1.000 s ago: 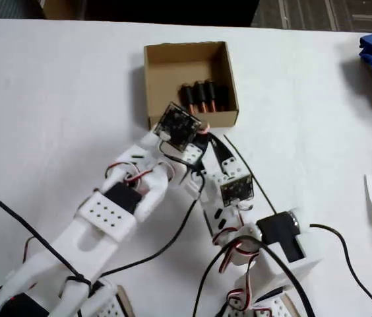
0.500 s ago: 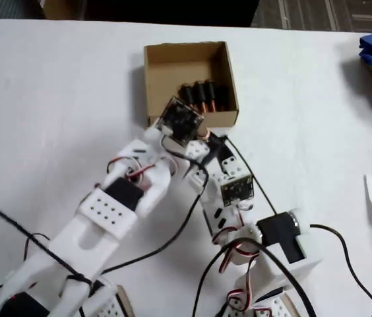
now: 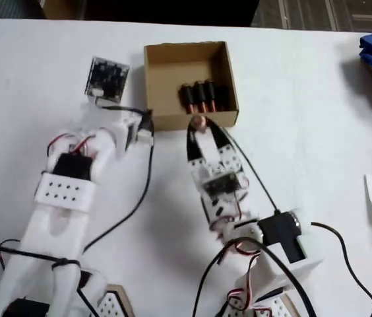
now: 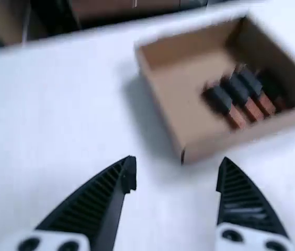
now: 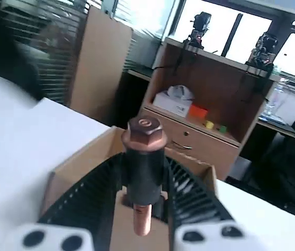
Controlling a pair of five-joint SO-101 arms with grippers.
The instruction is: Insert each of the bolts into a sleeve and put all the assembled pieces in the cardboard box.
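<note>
Right wrist view is showing the right gripper [image 5: 143, 162] pinching a sleeved copper bolt [image 5: 145, 135] just beside the cardboard box [image 5: 77, 164], while the left gripper [image 4: 178, 170] is hovering with fingers spread nearby.

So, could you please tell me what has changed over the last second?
The left arm swung away from the box front, off to the left; its left tool is open over the table beside the cardboard box. The right tool, shut on the assembled piece, stayed near the box's front wall. The three pieces inside did not move.
</note>
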